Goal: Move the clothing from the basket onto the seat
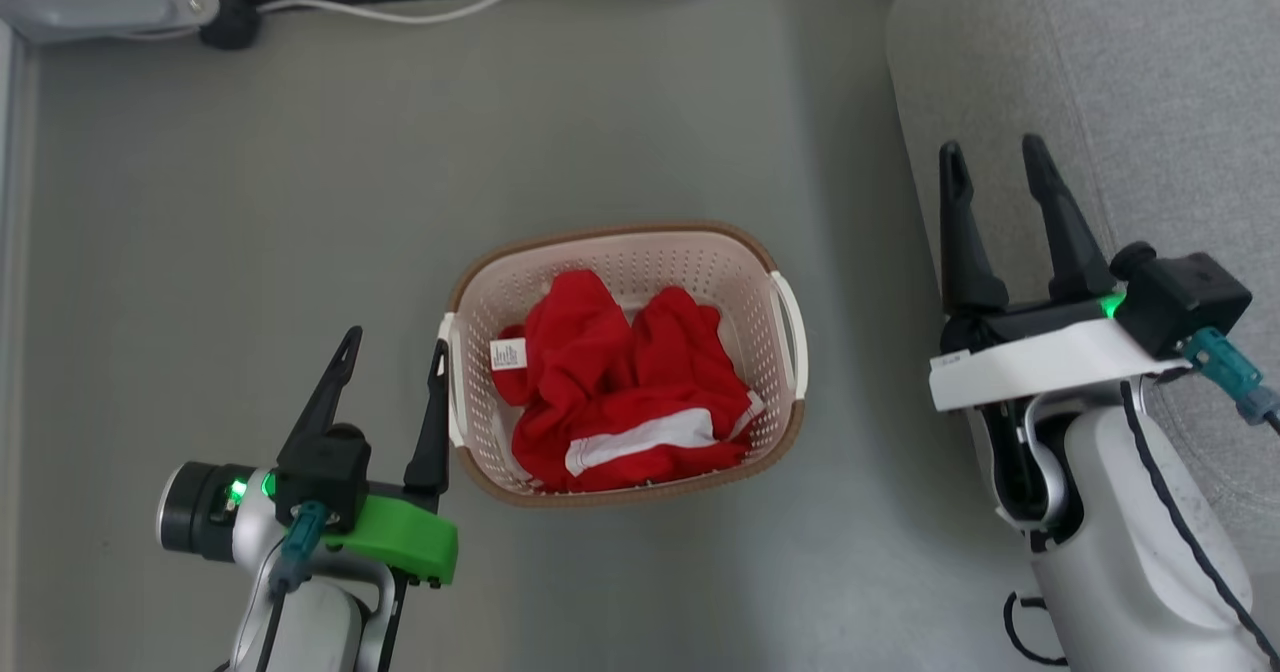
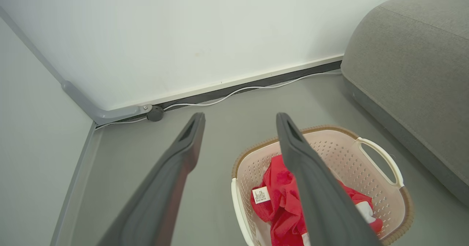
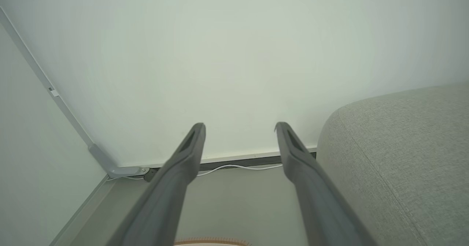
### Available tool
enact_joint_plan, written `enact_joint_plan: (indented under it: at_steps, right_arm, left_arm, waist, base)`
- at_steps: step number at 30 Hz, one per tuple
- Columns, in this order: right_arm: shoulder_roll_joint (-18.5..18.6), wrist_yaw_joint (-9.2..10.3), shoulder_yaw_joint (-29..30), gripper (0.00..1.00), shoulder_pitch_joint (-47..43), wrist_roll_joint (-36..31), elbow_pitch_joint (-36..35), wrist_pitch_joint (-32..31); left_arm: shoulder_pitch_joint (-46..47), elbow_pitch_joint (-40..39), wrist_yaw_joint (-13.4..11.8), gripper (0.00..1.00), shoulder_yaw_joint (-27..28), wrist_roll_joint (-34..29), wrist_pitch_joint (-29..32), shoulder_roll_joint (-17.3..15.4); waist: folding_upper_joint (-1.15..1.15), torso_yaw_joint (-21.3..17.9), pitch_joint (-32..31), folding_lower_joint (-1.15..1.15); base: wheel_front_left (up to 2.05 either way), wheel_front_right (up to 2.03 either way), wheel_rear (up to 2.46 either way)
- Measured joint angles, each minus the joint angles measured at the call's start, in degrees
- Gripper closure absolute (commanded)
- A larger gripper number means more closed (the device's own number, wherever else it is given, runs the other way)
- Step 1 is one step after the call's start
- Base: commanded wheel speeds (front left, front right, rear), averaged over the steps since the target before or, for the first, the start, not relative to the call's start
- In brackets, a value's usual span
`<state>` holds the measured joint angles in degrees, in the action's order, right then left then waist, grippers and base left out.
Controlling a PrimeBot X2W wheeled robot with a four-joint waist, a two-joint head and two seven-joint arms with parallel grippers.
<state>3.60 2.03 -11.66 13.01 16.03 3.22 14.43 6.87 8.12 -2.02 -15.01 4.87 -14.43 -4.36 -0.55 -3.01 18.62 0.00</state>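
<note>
Lying crumpled in the cream basket [image 1: 622, 252], red white-banded clothing [image 1: 600, 392]; left hand [image 1: 396, 339] and right hand [image 1: 990, 143] wide, empty.

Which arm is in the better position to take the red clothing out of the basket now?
Left. The left gripper, open, stands right beside the basket, close to the clothing, and its wrist view looks into the basket. The right gripper, also open, is farther off, by the seat.
</note>
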Motion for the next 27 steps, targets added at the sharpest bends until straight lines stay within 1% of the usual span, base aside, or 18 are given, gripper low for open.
enact_joint_plan:
  at_steps: [7,10,17,27]
  right_arm:
    - [0.0,0.0,1.1,0.0,4.1,-0.4,-1.3,0.0]
    - [0.0,-0.01,1.6,0.0,6.6,-0.4,-2.3,0.2]
    - [-0.1,-0.1,2.4,0.0,10.1,-0.4,-3.4,0.2]
    - [-0.1,-0.08,6.3,0.0,16.4,-0.4,-6.7,0.2]
  left_arm:
    - [4.5,5.2,0.6,0.0,-1.9,-1.3,0.0,0.2]
    - [7.9,8.1,1.1,0.0,-2.1,-2.2,0.0,0.3]
    - [14.1,12.2,1.6,0.0,-2.6,-3.4,0.1,0.3]
    - [22.1,16.7,3.1,0.0,-5.0,-6.3,0.3,0.3]
  waist:
    - [0.0,-1.5,5.6,0.0]
    - [0.0,-2.4,8.8,0.0]
    - [0.0,-4.0,14.5,0.0]
    - [0.0,-5.6,22.7,0.0]
  base:
    - [0.0,0.0,0.0]
    - [0.0,0.0,0.0]
    - [0.0,0.0,0.0]
    - [0.0,0.0,0.0]
